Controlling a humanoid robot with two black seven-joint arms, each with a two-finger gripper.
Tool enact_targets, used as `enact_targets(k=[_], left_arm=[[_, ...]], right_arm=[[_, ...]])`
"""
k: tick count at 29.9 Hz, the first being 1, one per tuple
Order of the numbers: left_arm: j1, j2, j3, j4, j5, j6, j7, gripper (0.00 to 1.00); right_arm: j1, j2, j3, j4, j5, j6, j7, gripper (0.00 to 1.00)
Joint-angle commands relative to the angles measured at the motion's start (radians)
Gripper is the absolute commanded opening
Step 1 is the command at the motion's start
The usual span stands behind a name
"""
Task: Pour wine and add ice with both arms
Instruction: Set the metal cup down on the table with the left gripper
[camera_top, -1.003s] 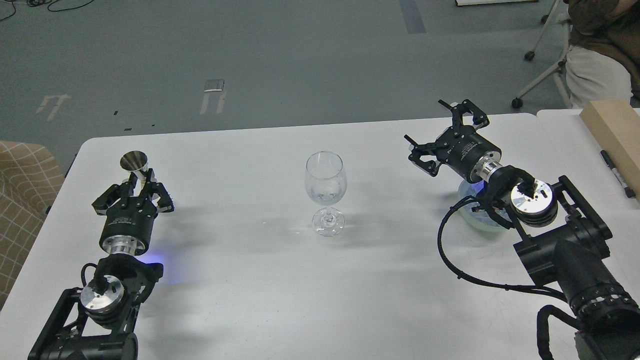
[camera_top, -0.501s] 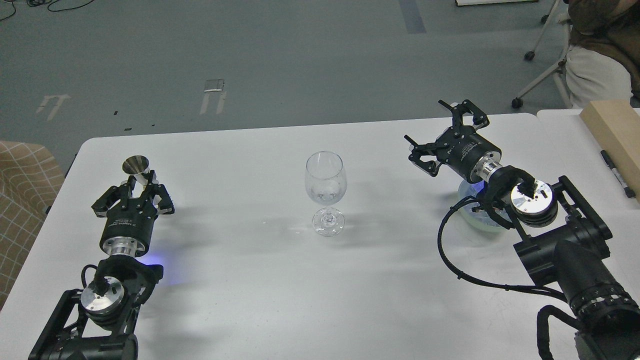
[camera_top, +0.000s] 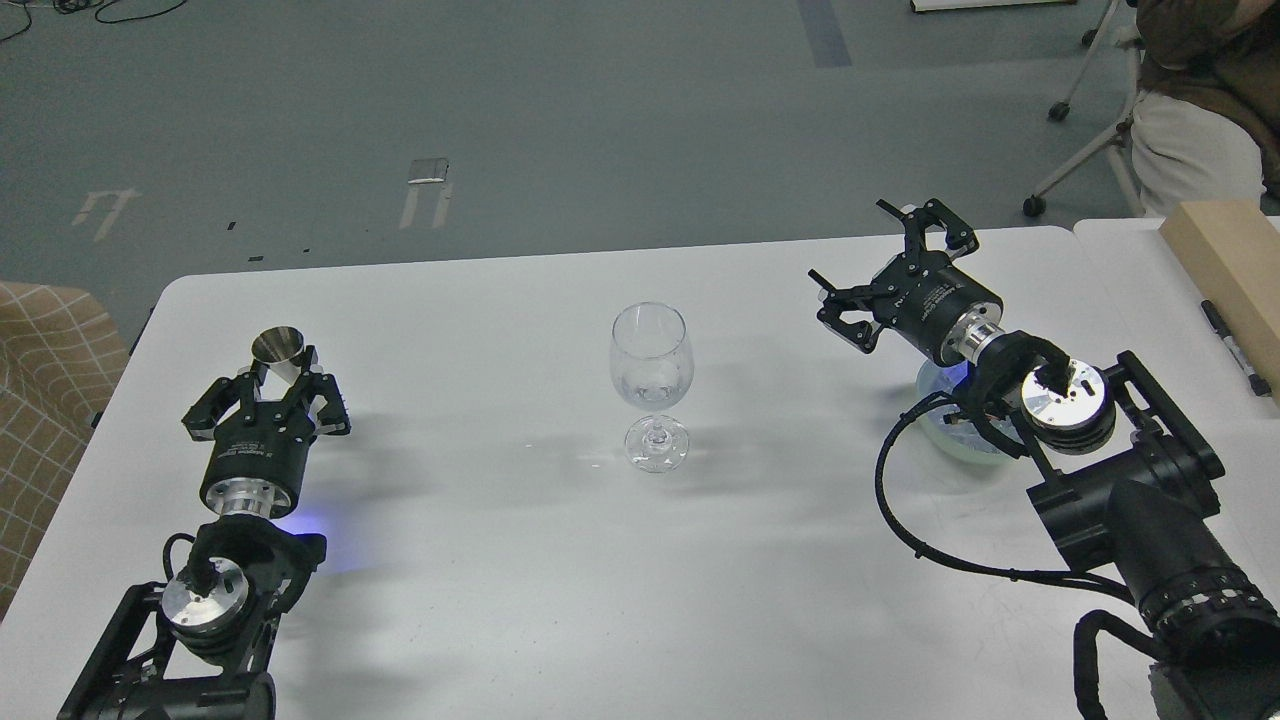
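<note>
Our left gripper (camera_top: 277, 385) is closed around a small metal cup (camera_top: 279, 345) at the left side of the white table (camera_top: 480, 560); the cup's open mouth shows just past the fingertips, on their far side. Whether the cup stands on the table or is lifted, we can't tell. Left arm (camera_top: 215, 560) comes in from the near-left corner and runs almost straight away from us, wrist in line with the forearm, blue light glowing on the table beside the wrist.

Wine glass (camera_top: 651, 385) stands upright at table centre, well apart from both grippers, roughly midway between them. Its bowl looks clear; whether anything is in it, we can't tell.

Our right gripper (camera_top: 880, 270) is wide open and empty, fingers spread, pointing far-left toward the glass side. It sits near the far-right part of the table. Right arm (camera_top: 1130, 500) enters from the near-right corner, bends at the silver-capped joint, and angles up-left to the gripper; a black cable loops off it onto the table.

A pale bowl (camera_top: 945, 440) sits on the table under the right wrist, mostly hidden by the arm. The ice isn't distinguishable from here; the bowl's contents are hidden.

Far right: a cardboard box (camera_top: 1225, 265) and a black marker (camera_top: 1235, 345) on the neighbouring table, a seated person (camera_top: 1195, 110) beyond.
</note>
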Motion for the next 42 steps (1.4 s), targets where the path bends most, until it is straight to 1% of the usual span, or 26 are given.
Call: enact_targets(k=[1,12,28,29,31,33,36,39,42], left_arm=[[0.0,0.0,0.0,0.015,0.0,-0.001,0.002,0.47],[0.0,0.002,0.0,0.024,0.0,-0.001,0.0,0.49],[0.0,-0.001,0.005,0.038,0.003,-0.001,0.0,0.57],[0.0,-0.003,0.006,0.038,0.006,-0.003,0.0,0.61],[0.0,-0.003,0.006,0.038,0.005,-0.003,0.0,0.62],[0.0,-0.003,0.008,0.038,0.006,-0.003,0.002,0.68],[0.0,-0.003,0.008,0.038,0.006,-0.003,0.0,0.73],[0.001,-0.003,0.008,0.038,0.008,-0.003,0.0,0.8],[0.005,-0.001,0.008,0.038,0.009,-0.003,0.0,0.83]], right_arm=[[0.0,0.0,0.0,0.001,0.0,0.0,0.0,1.0],[-0.001,0.0,0.001,0.001,0.0,0.0,0.0,1.0],[-0.001,0.0,0.001,0.001,0.0,0.0,0.0,1.0],[-0.001,0.0,0.001,0.001,0.0,0.0,0.0,1.0],[-0.001,0.0,0.001,0.001,0.0,-0.002,0.0,1.0],[-0.001,0.0,0.001,0.001,0.0,0.0,0.0,1.0],[-0.001,0.0,0.001,0.001,0.0,-0.002,0.0,1.0],[-0.001,0.0,0.001,0.001,0.0,0.0,0.0,1.0],[-0.001,0.0,0.001,0.001,0.0,0.0,0.0,1.0]])
